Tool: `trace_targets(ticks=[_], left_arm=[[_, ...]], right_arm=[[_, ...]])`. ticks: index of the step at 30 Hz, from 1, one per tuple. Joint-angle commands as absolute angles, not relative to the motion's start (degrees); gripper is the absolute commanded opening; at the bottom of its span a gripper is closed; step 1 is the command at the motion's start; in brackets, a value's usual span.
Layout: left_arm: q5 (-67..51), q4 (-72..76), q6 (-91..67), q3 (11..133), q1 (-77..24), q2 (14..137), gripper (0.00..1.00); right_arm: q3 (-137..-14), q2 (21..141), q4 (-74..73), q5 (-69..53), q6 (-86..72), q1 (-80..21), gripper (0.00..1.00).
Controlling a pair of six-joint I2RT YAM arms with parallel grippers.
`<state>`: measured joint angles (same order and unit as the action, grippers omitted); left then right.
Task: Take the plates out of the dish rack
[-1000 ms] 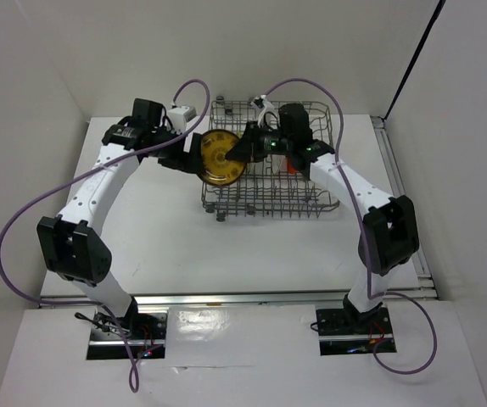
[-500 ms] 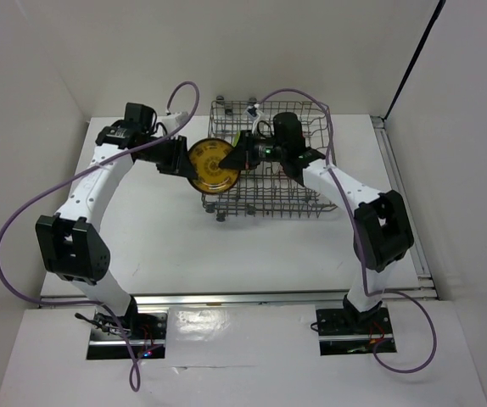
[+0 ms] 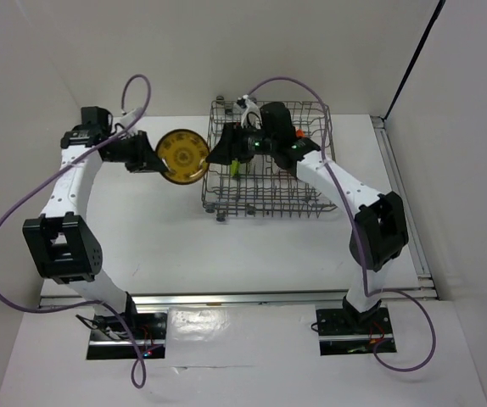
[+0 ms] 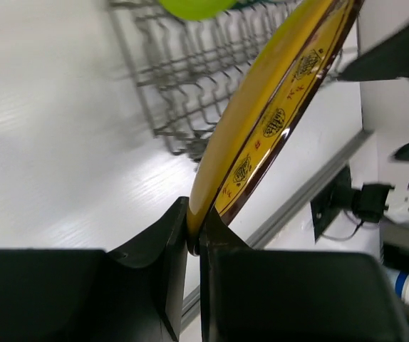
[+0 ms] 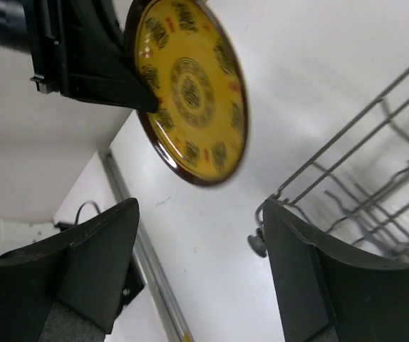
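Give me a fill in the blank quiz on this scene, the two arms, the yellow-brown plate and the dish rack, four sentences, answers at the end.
1. The left gripper is shut on the rim of the patterned ___.
2. That plate hangs outside the dish rack, on its ___ side in the overhead view.
3. The right gripper has its jaws ___.
4. Among the rack's wires stands another plate, coloured lime ___.

Missing words: plate, left, open, green.
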<state>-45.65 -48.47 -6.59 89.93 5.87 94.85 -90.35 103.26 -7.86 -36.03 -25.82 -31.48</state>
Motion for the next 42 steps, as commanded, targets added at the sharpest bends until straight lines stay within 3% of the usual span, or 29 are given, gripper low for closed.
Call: trace_targets(ticks=[1,5,12,23,28,32,35,37,38,42], left_arm=[[-48.25,-47.64,-8.17,88.16,11.68,95.43,0.00],[-44.22,-47.11,-9.84,87.54,15.99,100.79,0.00],[-40.88,-47.11,-11.07,89.29,16.00,111.61,0.00],[-40.44,-45.79,-11.07,89.48,16.00,121.29,0.01],[-38.41,-46.32,-10.38,89.47,16.00,121.90,0.17],[-37.71,-46.93,-9.85,88.95,16.00,121.90,0.45],[-37.00,-48.07,-9.84,88.95,16.00,120.77,0.61],[-36.39,-48.60,-9.84,88.95,16.00,120.76,0.63],[-35.86,-48.60,-9.84,88.95,16.00,119.98,0.63],[-32.27,-50.35,-9.84,90.08,16.00,117.08,0.63]], right_arm=[[-95.44,100.55,-13.88,-27.00,-24.26,-29.10,0.78],[-99.40,99.14,-21.78,-6.66,-26.71,-25.67,0.79],[-101.16,99.67,-31.46,10.87,-27.86,-16.71,0.79],[-102.56,110.91,-32.34,13.18,-26.63,-12.83,0.70],[-104.59,117.23,-34.89,15.20,-27.86,-12.83,0.70],[-106.00,119.17,-35.42,16.52,-27.25,-14.06,0.68],[-106.00,119.18,-35.42,16.52,-26.72,-14.58,0.54],[-105.47,119.18,-34.80,18.10,-26.11,-15.11,0.40],[-105.47,118.66,-34.80,18.89,-25.58,-15.12,0.26],[-106.08,116.55,-36.03,28.96,-24.35,-17.31,0.05]])
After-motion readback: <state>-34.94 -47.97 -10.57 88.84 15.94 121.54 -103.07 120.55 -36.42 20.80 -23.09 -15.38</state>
